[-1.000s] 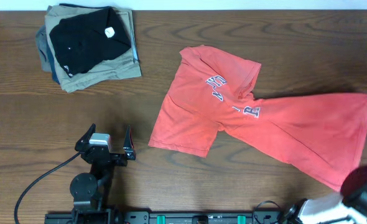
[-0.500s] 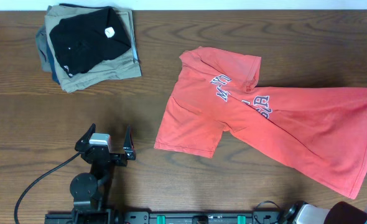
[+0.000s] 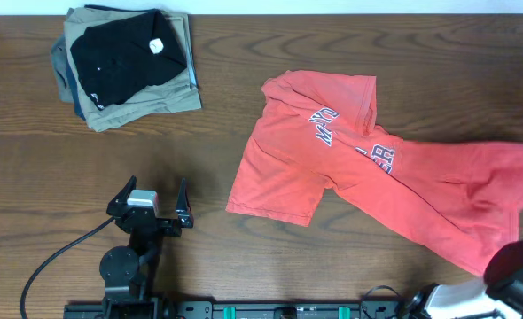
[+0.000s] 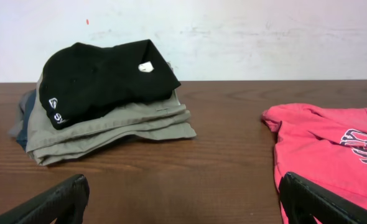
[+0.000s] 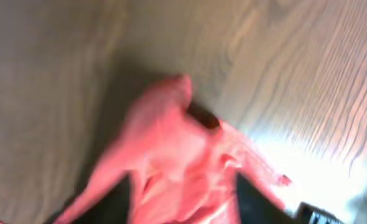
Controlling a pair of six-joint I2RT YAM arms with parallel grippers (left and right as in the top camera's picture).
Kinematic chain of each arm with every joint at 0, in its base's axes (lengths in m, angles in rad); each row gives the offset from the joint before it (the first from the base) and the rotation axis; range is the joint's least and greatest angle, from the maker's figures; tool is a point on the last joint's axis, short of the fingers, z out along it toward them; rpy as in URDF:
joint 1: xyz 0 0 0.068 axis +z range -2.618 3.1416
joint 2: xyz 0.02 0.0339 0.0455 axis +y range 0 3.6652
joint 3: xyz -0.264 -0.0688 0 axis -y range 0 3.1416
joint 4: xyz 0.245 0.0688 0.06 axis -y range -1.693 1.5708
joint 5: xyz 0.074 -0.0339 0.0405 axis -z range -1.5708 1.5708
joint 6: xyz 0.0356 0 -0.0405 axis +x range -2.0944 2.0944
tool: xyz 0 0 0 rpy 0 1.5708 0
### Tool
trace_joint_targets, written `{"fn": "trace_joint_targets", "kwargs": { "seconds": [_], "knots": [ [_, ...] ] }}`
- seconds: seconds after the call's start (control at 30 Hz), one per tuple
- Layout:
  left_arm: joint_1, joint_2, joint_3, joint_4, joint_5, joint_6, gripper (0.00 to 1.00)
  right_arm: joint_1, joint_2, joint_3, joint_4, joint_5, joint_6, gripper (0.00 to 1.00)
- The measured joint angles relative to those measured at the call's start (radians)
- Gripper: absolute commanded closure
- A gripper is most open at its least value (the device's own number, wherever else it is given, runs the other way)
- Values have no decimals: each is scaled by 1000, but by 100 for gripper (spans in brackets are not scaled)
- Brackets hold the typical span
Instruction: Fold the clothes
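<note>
The clothes, a red-orange T-shirt (image 3: pixel 368 177) with white-edged navy block lettering, lie crumpled on the wooden table, right of centre, with the long end bunched towards the right edge. The left wrist view catches its left edge (image 4: pixel 333 143). My left gripper (image 3: pixel 155 184) rests near the front left, well clear of the shirt, open (image 4: pixel 183 199) with only bare table between its fingers. In the blurred right wrist view my right gripper (image 5: pixel 183 205) has its dark fingers spread, with loose red cloth (image 5: pixel 183 149) hanging between them. Only part of the right arm (image 3: pixel 520 266) shows overhead.
A stack of folded garments (image 3: pixel 128 66), black on top of khaki and blue, sits at the back left, also seen from the left wrist as the stack (image 4: pixel 102 106). A black cable (image 3: pixel 58 257) trails from the left arm's wrist.
The shirt end that was pulled taut to the right edge has slumped and bunched on the table. The shirt has slid slightly right. The right gripper has gone from shut to spread.
</note>
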State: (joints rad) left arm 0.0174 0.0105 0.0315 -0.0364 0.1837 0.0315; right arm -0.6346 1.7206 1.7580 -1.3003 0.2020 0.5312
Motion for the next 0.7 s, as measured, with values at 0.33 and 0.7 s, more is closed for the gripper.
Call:
{"fn": "trace_joint_targets", "kwargs": {
  "seconds": [0.33,0.7],
  "knots": [
    [0,0,0,0,0,0,2,-53,8,-3,-77,-184,-41,8],
    [0,0,0,0,0,0,2,-13,-234,-126,-198,-237,-30,7]
  ]
}}
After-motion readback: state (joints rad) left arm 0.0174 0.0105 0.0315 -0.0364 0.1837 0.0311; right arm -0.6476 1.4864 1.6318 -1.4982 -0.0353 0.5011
